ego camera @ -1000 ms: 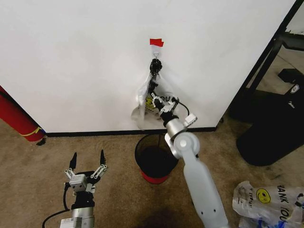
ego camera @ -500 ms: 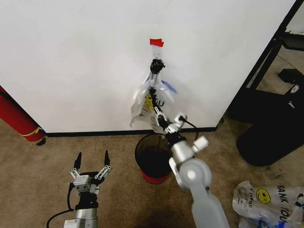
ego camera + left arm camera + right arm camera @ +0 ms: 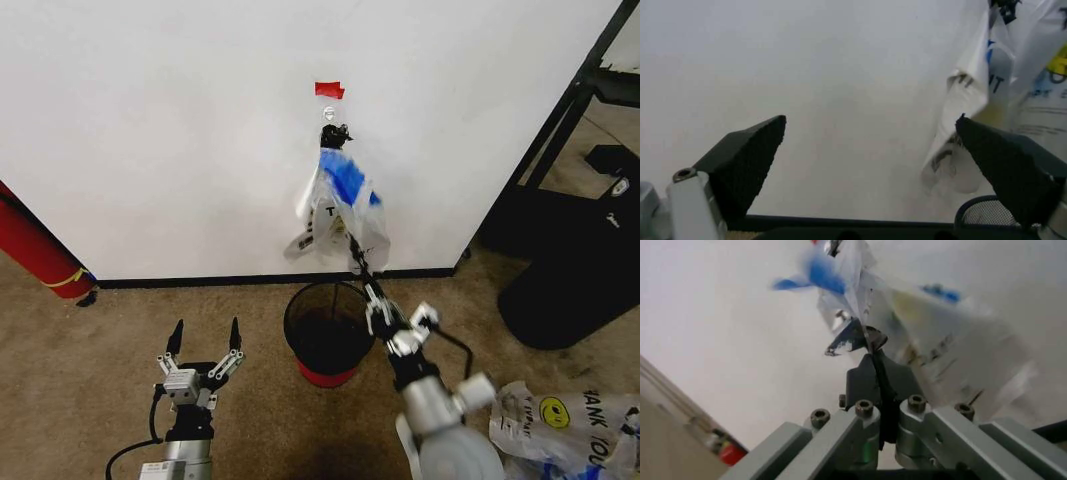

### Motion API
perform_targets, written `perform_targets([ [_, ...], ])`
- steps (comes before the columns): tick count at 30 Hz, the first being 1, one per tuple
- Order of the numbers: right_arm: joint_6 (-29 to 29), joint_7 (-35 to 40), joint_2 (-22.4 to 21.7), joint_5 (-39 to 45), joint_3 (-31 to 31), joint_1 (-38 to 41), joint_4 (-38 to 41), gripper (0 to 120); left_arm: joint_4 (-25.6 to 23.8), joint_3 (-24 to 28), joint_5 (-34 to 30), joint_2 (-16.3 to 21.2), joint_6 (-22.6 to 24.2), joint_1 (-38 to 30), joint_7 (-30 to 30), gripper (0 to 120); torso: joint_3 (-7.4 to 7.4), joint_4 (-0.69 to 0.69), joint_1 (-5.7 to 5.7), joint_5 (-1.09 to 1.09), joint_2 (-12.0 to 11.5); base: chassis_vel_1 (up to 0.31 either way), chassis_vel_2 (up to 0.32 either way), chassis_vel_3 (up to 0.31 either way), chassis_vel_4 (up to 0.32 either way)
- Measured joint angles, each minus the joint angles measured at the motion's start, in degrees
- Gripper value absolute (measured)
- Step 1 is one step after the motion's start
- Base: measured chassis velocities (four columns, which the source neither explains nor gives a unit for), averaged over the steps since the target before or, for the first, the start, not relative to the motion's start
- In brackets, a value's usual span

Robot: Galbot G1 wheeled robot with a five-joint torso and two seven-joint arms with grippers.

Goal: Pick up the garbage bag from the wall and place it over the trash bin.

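Note:
The garbage bag [image 3: 340,200], thin and see-through with blue handles, hangs on the white wall [image 3: 150,130] from a small hook [image 3: 328,116] under red tape [image 3: 328,89]. My right gripper [image 3: 353,247] is shut on the bag's lower part, arm reaching up from below. In the right wrist view the fingertips [image 3: 867,351] pinch the bag's film [image 3: 940,335]. The black mesh trash bin [image 3: 297,310] with a red base stands on the floor right below the bag. My left gripper [image 3: 205,340] hovers open, left of the bin and apart from everything; its view shows the bag [image 3: 987,95] at one side.
A long red cylinder [image 3: 35,250] leans at the wall's left end. At the right a large black bulky thing [image 3: 570,270] stands by a black frame. Another, whiter bag [image 3: 565,420] lies on the carpet at the bottom right. A black baseboard [image 3: 200,282] runs along the wall.
My right arm has drawn back and down from the wall, gripper still on the bag. The bag has spread and its blue handles now show. My left gripper has shifted slightly right.

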Motion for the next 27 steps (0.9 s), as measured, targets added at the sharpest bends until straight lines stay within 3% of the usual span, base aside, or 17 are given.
perform_targets([
  [7, 5.9, -1.4, -2.1, -5.4, 3.4, -7.7, 1.9, 0, -0.7, 0.5, 0.0, 0.3, 0.5, -0.5, 0.0, 100, 0.00, 0.00, 0.00, 0.00, 0.0, 0.000, 0.000, 0.000, 0.000],
  [12, 13.4, -1.9, -2.7, -12.5, 6.5, -10.8, -2.1, 0, -1.3, 0.6, -0.1, 1.7, 1.6, -0.8, 0.0, 100, 0.01, 0.00, 0.00, 0.01, 0.0, 0.000, 0.000, 0.000, 0.000],
  [15, 15.0, -2.1, -2.4, -13.6, 7.9, -11.5, -3.3, 0, -1.3, 1.0, -0.6, 2.4, 1.8, -1.1, 0.0, 100, 0.01, 0.01, 0.01, 0.01, 0.0, 0.000, 0.000, 0.000, 0.000],
  [19, 18.6, -3.2, -0.8, -16.1, 9.7, -14.3, -3.8, 0, -0.6, 2.3, -2.8, 4.6, 2.0, -2.3, 0.1, 100, 0.01, 0.00, 0.01, 0.00, 0.0, 0.000, 0.000, 0.000, 0.000],
  [22, 25.1, -4.9, 1.4, -20.0, 9.7, -19.0, -3.4, 0, -0.1, 2.5, -5.1, 6.3, 0.7, -2.8, 0.8, 100, 0.00, 0.00, 0.01, -0.02, 0.0, 0.000, 0.000, 0.000, 0.000],
  [27, 29.0, -4.5, 3.8, -26.5, 9.1, -20.7, -6.6, 0, 1.0, 2.7, -8.8, 7.8, 0.4, -5.1, 1.2, 100, 0.01, -0.01, 0.01, -0.01, 0.0, 0.000, 0.000, 0.000, 0.000],
])
